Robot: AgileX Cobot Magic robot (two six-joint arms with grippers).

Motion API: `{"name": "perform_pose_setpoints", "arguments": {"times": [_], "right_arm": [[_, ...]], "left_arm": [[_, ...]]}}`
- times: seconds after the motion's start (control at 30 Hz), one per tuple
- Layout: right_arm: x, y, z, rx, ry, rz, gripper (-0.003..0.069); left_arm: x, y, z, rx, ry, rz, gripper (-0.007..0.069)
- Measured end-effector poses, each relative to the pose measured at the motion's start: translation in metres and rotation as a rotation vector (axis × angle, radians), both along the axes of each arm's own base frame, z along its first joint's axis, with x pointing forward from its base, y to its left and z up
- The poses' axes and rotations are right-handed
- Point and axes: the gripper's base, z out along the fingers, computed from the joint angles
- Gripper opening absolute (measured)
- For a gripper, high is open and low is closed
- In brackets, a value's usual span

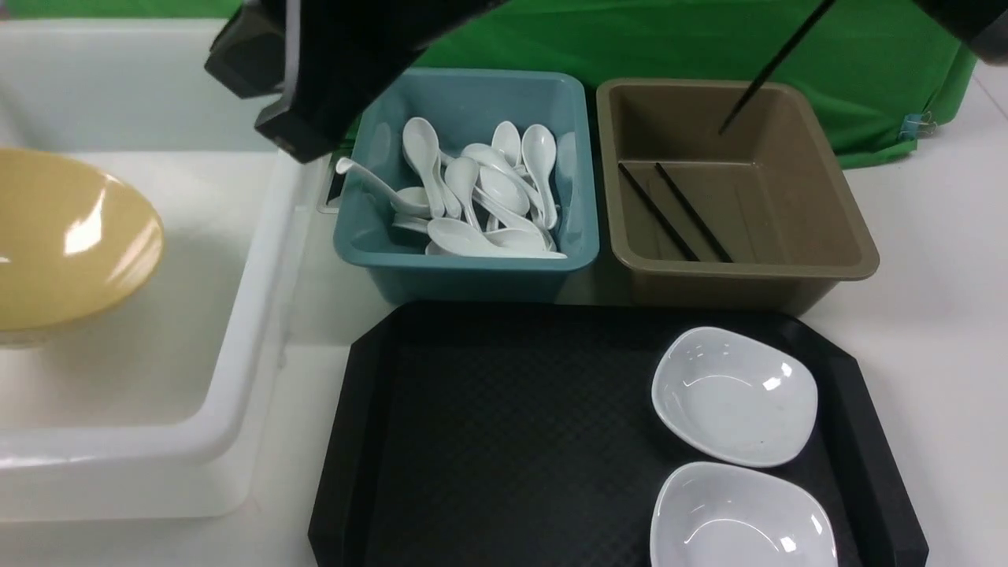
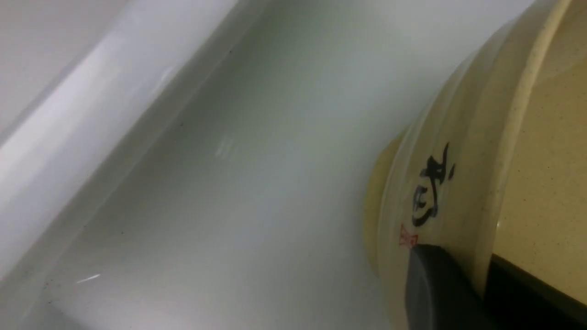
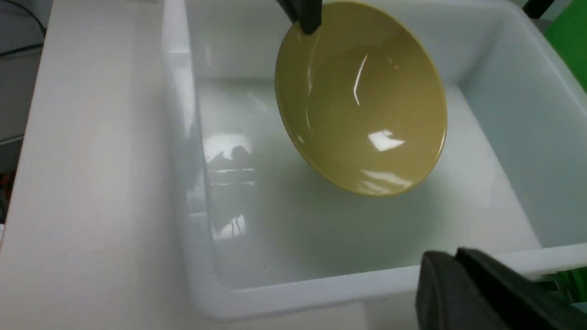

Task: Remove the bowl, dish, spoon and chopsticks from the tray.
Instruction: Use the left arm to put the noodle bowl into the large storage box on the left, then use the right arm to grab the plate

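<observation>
Table (image 1: 929,315): white, carries everything noted below.
White tub (image 1: 102,453): the biggest container, at the table's left edge.
Tray (image 1: 504,441): black, at the table's near edge, right of the white tub.
Bowl (image 1: 63,244): glossy mustard-yellow inside, paler outside with black brush characters and a small red seal. It is off the tray and inside the white tub, steeply tilted, with its mouth toward the tub's right wall.
Key relation: the tub floor lies just under the bowl's foot. We cannot tell whether they touch. We judge only a short lowering and a release are left here.
Brown tub (image 1: 748,272): behind the tray's right half, with two black sticks (image 1: 694,213) lying flat in it.
Teal tub (image 1: 465,264): behind the tray's left half, holding a heap of white spoons (image 1: 480,189). We cannot pick out the task's own spoon.
Dishes (image 1: 736,398) (image 1: 744,520): two, white, on the tray's right side, one behind the other.
Loose cable or tie: a thin black line hanging tilted over the brown tub. The upper end runs out of frame toward the right arm (image 1: 976,24). We cannot tell which it is.
Left jaws: clamped on the bowl's rim, one pad (image 2: 435,293) outside and one inside. This arm alone is at the bowl.
Right jaws: together. The grip itself is unseen, but we judge they hold nothing.
</observation>
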Motion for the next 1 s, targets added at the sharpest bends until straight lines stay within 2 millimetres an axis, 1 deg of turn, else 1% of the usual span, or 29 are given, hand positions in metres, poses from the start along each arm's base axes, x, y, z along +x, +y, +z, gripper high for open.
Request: {"name": "perform_pose_setpoints", "arguments": {"times": [0.07, 0.23, 0.3, 0.37, 0.4, 0.47, 0.5, 0.53, 0.57, 0.6, 0.63, 0.67, 0.73, 0.8, 0.87, 0.9, 0.93, 0.97, 1.0], "right_arm": [[0.0, 0.0, 0.0, -0.005, -0.004, -0.002, 0.002], [0.0, -0.001, 0.0, -0.008, -0.007, -0.003, 0.002], [0.0, -0.001, 0.0, -0.009, -0.007, -0.003, 0.002], [0.001, -0.001, 0.0, -0.01, -0.008, -0.004, 0.002], [0.001, -0.001, 0.0, -0.012, -0.01, -0.005, 0.002], [0.001, -0.002, -0.001, -0.027, -0.017, -0.008, 0.002], [0.002, -0.002, -0.002, -0.039, -0.021, -0.011, 0.002], [0.003, -0.004, -0.004, -0.066, -0.034, -0.02, 0.002], [0.004, -0.005, -0.005, -0.087, -0.042, -0.03, 0.002], [0.005, -0.006, -0.005, -0.102, -0.05, -0.042, 0.002], [0.007, -0.01, -0.006, -0.136, -0.055, -0.073, 0.002], [0.008, -0.014, -0.006, -0.155, -0.059, -0.099, 0.002], [0.013, -0.027, -0.003, -0.198, -0.052, -0.182, 0.002], [0.02, -0.05, 0.004, -0.237, -0.031, -0.271, 0.002], [0.027, -0.074, 0.011, -0.241, 0.0, -0.36, 0.002], [0.034, -0.09, 0.014, -0.236, 0.015, -0.417, 0.002], [0.037, -0.105, 0.019, -0.226, 0.029, -0.47, 0.002], [0.044, -0.127, 0.018, -0.226, 0.059, -0.547, 0.002], [0.051, -0.146, 0.017, -0.222, 0.085, -0.616, 0.002]], "left_arm": [[0.0, 0.004, -0.009, 0.012, 0.034, 0.015, 0.0024], [-0.003, 0.01, -0.011, 0.07, 0.076, 0.033, 0.0028], [-0.003, 0.011, -0.011, 0.078, 0.08, 0.031, 0.0043], [-0.003, 0.012, -0.011, 0.089, 0.087, 0.029, 0.0081], [-0.004, 0.012, -0.011, 0.097, 0.093, 0.027, 0.0111], [-0.006, 0.013, -0.011, 0.119, 0.118, 0.017, 0.0237], [-0.007, 0.014, -0.01, 0.13, 0.128, 0.012, 0.0286], [-0.008, 0.015, -0.002, 0.159, 0.133, 0.006, 0.0374], [-0.009, 0.016, 0.004, 0.18, 0.134, 0.003, 0.0433], [-0.01, 0.016, 0.006, 0.183, 0.133, 0.003, 0.0444], [-0.012, 0.015, 0.022, 0.22, 0.115, 0.003, 0.0512], [-0.014, 0.014, 0.034, 0.24, 0.096, 0.004, 0.0547], [-0.019, 0.006, 0.063, 0.269, 0.047, 0.002, 0.0576], [-0.021, -0.011, 0.087, 0.288, 0.005, -0.057, 0.0552], [-0.019, -0.041, 0.107, 0.302, -0.044, -0.181, 0.0475], [-0.015, -0.059, 0.114, 0.3, -0.079, -0.254, 0.04], [-0.011, -0.083, 0.122, 0.303, -0.121, -0.352, 0.0309], [-0.006, -0.114, 0.129, 0.306, -0.161, -0.473, 0.0186], [-0.004, -0.136, 0.133, 0.299, -0.188, -0.555, 0.0122]]}}
